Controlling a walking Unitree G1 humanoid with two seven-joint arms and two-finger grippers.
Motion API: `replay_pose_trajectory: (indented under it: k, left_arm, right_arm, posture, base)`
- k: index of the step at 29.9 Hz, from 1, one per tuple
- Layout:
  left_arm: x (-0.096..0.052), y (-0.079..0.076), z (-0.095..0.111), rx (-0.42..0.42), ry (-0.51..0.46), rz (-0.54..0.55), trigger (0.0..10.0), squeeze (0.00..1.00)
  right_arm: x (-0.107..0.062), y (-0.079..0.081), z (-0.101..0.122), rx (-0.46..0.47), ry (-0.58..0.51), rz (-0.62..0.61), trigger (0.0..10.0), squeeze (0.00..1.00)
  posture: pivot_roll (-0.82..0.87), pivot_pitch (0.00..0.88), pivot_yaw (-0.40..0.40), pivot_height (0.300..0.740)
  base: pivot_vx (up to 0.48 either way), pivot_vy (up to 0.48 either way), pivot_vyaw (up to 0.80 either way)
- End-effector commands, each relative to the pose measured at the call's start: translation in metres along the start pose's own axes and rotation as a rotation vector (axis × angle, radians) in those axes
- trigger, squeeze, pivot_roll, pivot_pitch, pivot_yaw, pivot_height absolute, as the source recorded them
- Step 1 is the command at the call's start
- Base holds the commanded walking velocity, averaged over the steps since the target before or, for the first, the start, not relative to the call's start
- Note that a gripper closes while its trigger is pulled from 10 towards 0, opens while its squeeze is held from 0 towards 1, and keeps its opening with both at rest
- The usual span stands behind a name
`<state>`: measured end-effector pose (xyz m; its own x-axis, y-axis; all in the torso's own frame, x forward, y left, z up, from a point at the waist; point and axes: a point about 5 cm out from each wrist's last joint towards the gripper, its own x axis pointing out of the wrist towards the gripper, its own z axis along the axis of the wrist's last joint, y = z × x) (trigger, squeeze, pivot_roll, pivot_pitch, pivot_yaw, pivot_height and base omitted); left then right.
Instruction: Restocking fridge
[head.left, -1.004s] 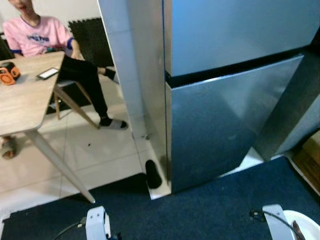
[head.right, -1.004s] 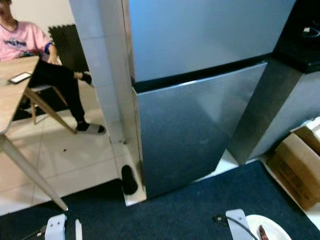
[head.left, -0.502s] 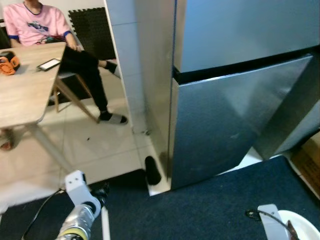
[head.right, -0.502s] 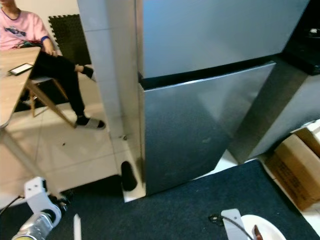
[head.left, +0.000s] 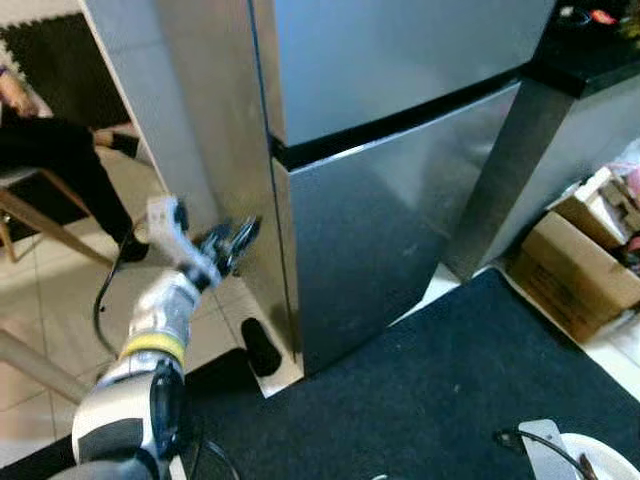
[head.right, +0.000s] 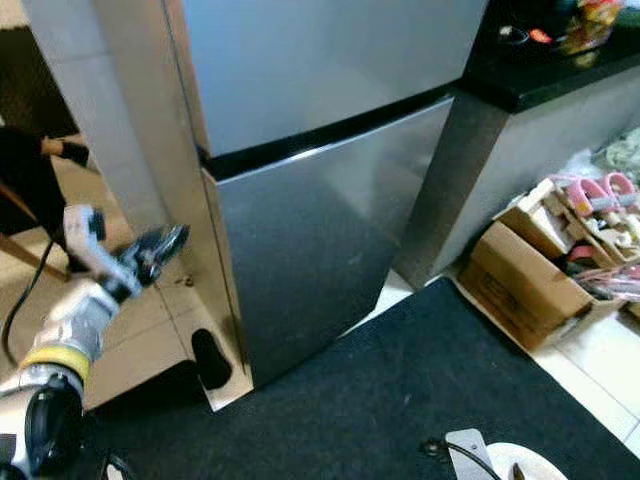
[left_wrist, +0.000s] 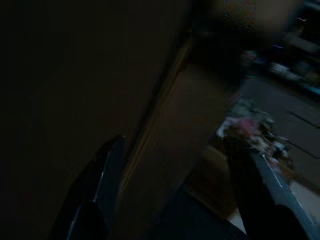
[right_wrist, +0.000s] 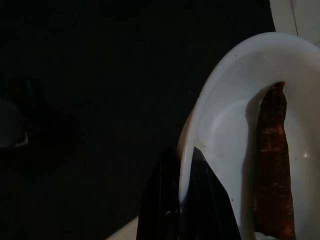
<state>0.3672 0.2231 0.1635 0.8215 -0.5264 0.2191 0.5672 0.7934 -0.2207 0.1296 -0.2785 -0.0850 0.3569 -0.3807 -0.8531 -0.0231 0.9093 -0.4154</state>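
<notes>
No text can be read anywhere; any print on the cardboard box (head.right: 520, 280) is seemingly too blurred.

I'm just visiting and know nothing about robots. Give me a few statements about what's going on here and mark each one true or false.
1. The fridge doors are shut. True.
2. The left gripper is raised near the fridge's left edge, fingers apart. True.
3. The right gripper holds a glass bottle. False: it is clamped on the rim of a white bowl.
4. The bowl contains a dark, elongated piece of food. True.
5. A cardboard box stands on top of the fridge. False: it sits on the floor to the right of the fridge, beside the dark counter.
6. The floor right in front of the fridge is bare tile. False: a dark rug lies there.
</notes>
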Motion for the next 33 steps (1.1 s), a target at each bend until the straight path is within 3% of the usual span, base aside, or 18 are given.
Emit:
replay_pose_trajectory:
  k: [1, 2, 3, 5, 12, 13, 16, 19, 26, 27, 29, 30, 33]
  left_arm:
    - [0.0, -0.001, 0.005, 0.044, 0.029, -0.065, 10.0, 0.0]
    - [0.011, -0.007, 0.018, 0.099, 0.048, -0.152, 10.0, 0.34]
    - [0.014, -0.009, 0.022, 0.124, 0.061, -0.179, 10.0, 0.97]
    - [0.017, -0.01, 0.025, 0.159, 0.085, -0.2, 10.0, 1.0]
    - [0.025, -0.016, 0.03, 0.261, 0.192, -0.287, 10.0, 1.0]
    - [0.026, -0.015, 0.03, 0.305, 0.239, -0.292, 10.0, 0.0]
    - [0.025, -0.013, 0.03, 0.34, 0.274, -0.279, 10.0, 0.0]
    - [0.026, -0.005, 0.033, 0.426, 0.301, -0.146, 10.0, 0.0]
    - [0.029, -0.003, 0.037, 0.453, 0.277, -0.075, 10.0, 0.0]
    - [0.031, -0.003, 0.039, 0.419, 0.238, -0.048, 10.0, 0.0]
    - [0.032, -0.003, 0.04, 0.394, 0.208, -0.034, 10.0, 0.0]
    - [0.04, -0.009, 0.038, 0.316, 0.154, -0.047, 10.0, 0.0]
    - [0.055, -0.025, 0.037, 0.245, 0.093, -0.105, 10.0, 0.0]
  right_arm:
    - [0.0, 0.0, -0.003, -0.001, 0.001, -0.004, 10.0, 0.0]
    - [0.0, 0.0, -0.005, 0.0, 0.006, -0.004, 10.0, 0.0]
    - [0.0, 0.0, -0.006, 0.001, 0.008, -0.005, 10.0, 0.0]
    - [-0.001, 0.0, -0.007, 0.001, 0.009, -0.006, 10.0, 0.0]
    - [-0.001, -0.001, -0.009, -0.001, 0.008, -0.01, 10.0, 0.0]
    - [-0.001, -0.001, -0.01, -0.004, 0.006, -0.013, 10.0, 0.0]
    - [-0.001, -0.002, -0.012, -0.006, 0.004, -0.017, 10.0, 0.0]
    - [-0.002, -0.015, -0.021, -0.014, 0.0, -0.047, 10.0, 0.0]
    - [-0.003, -0.025, -0.028, -0.002, -0.001, -0.07, 10.0, 0.0]
    - [-0.003, -0.03, -0.029, -0.011, -0.007, -0.081, 10.0, 0.0]
    - [-0.003, -0.034, -0.03, -0.018, -0.011, -0.089, 10.0, 0.0]
    - [-0.003, -0.045, -0.026, -0.051, -0.044, -0.117, 10.0, 0.0]
    - [-0.004, -0.059, -0.016, -0.091, -0.101, -0.16, 10.0, 0.0]
  posture:
    - [-0.04, 0.0, 0.027, 0.74]
    - [-0.05, 0.0, 0.032, 0.74]
    - [-0.05, 0.0, 0.039, 0.74]
    - [-0.05, 0.0, 0.042, 0.74]
    - [-0.06, 0.0, 0.066, 0.74]
    - [-0.06, 0.02, 0.073, 0.74]
    - [-0.07, 0.046, 0.078, 0.74]
    - [-0.11, 0.178, 0.094, 0.74]
    - [-0.12, 0.192, 0.084, 0.74]
    - [-0.13, 0.24, 0.069, 0.74]
    - [-0.14, 0.257, 0.071, 0.74]
    - [-0.17, 0.308, 0.058, 0.74]
    - [-0.2, 0.354, 0.053, 0.74]
  base:
    - [0.0, 0.0, 0.0]
    - [0.0, 0.0, 0.0]
    - [0.0, 0.0, 0.0]
    - [0.0, 0.0, 0.0]
    - [0.0, 0.0, 0.0]
    - [0.0, 0.0, 0.0]
    - [0.0, 0.0, 0.0]
    - [0.0, 0.0, 0.0]
    - [0.0, 0.0, 0.0]
    - [0.0, 0.0, 0.0]
    - [0.0, 0.0, 0.0]
    - [0.0, 0.0, 0.0]
    - [0.0, 0.0, 0.0]
